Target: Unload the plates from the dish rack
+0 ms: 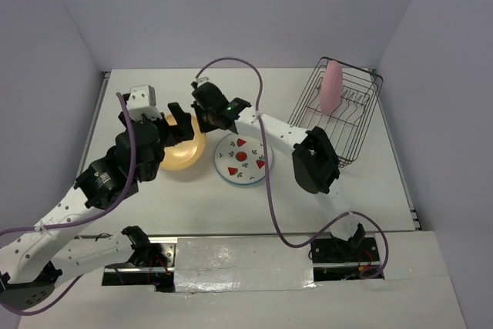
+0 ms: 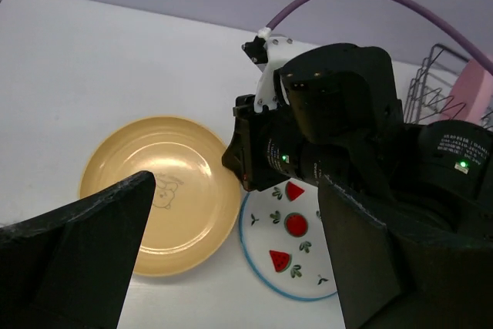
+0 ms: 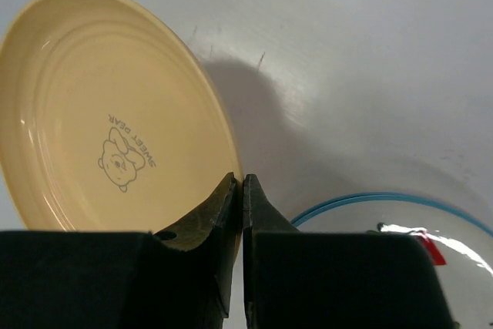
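The yellow plate [image 2: 166, 182] was held above the tabletop [image 1: 192, 198] below the left fingers [image 2: 85, 244], which were spread wide and empty, its rim at the tips of the right fingers [image 3: 204, 225], which were pressed shut on it. The strawberry plate [image 1: 241, 161] was laid beside those tips; the pink plate [image 1: 332, 86] was stood upright in the dish rack [image 1: 360, 117], well apart.

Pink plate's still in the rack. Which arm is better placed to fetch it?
Right, probably. The plain pink round plate stands in the black wire dish rack on the right arm's side. The open left gripper hangs over the round pale yellow plate, farther away. The right gripper, shut, must open first.
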Motion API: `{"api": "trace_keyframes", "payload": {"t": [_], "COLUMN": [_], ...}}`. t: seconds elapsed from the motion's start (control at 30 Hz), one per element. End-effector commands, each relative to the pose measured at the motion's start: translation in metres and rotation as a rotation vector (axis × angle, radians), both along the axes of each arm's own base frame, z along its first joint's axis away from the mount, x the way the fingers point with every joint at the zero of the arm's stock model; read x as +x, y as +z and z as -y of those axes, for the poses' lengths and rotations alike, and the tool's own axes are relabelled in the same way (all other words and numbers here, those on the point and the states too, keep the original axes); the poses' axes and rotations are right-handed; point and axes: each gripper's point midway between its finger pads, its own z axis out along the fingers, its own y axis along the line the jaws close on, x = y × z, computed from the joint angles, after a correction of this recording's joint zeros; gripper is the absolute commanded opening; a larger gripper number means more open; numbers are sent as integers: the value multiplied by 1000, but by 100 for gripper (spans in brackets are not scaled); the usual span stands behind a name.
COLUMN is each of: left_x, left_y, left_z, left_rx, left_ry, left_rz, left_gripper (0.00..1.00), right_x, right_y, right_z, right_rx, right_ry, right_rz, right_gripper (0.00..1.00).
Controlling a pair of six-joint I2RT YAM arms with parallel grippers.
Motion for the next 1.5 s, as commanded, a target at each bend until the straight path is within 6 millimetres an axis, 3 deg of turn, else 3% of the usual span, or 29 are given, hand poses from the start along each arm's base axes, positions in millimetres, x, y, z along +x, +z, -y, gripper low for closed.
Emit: {"api": "trace_keyframes", "payload": {"t": [0.0, 0.27, 0.6, 0.77, 0.8, 0.9, 0.97, 1.07, 1.13, 1.17, 1.2, 1.23, 1.27, 1.3, 1.33, 1.37, 1.43, 1.47], "left_x": [2, -5, -5, -4, -5, -6, -7, -8, -10, -11, -12, -13, -13, -14, -15, -16, -17, -17], "left_y": [-12, -27, -42, -46, -45, -46, -46, -46, -45, -46, -45, -44, -44, -43, -43, -42, -42, -42], "left_z": [0, -11, -13, -11, -10, -11, -12, -13, -14, -14, -14, -14, -14, -15, -16, -16, -16, -14], "left_rx": [-47, -117, -107, -106, -112, -118, -123, -125, -124, -124, -127, -130, -128, -134, -134, -139, -143, -145], "left_ry": [28, 68, 89, 85, 75, 75, 75, 79, 83, 80, 78, 75, 74, 74, 74, 73, 66, 57], "left_rz": [17, 46, 42, 39, 45, 52, 57, 53, 54, 54, 58, 62, 63, 67, 68, 71, 76, 77], "left_gripper": [99, 99, 99, 99, 99, 99, 99, 99, 99, 99, 99, 99, 99, 99, 99, 99, 99, 99], "right_x": [10, 8, 10, 9, 10, 13, 16, 23, 27, 34, 37, 42, 52, 55, 55, 64, 66, 72], "right_y": [8, -34, -65, -73, -74, -68, -60, -41, -11, -7, 18, 30, 38, 65, 73, 96, 111, 124], "right_z": [-18, -29, -28, -24, -23, -20, -16, -1, 10, 28, 41, 57, 91, 112, 138, 178, 219, 255], "right_rx": [95, 79, 47, 38, 33, 19, 10, -14, -1, -31, -25, -41, -107, -109, -154, -180, -235, -257], "right_ry": [-10, -10, -46, -52, -52, -63, -73, -111, -131, -174, -208, -253, -344, -402, -460, -571, -658, -736], "right_rz": [23, -41, -70, -81, -79, -62, -43, -7, 36, 52, 90, 114, 143, 182, 186, 232, 240, 257], "right_gripper": [0, 0, 4, 22, 33, 46, 48, 52, 51, 52, 51, 52, 52, 52, 52, 52, 53, 53]}}
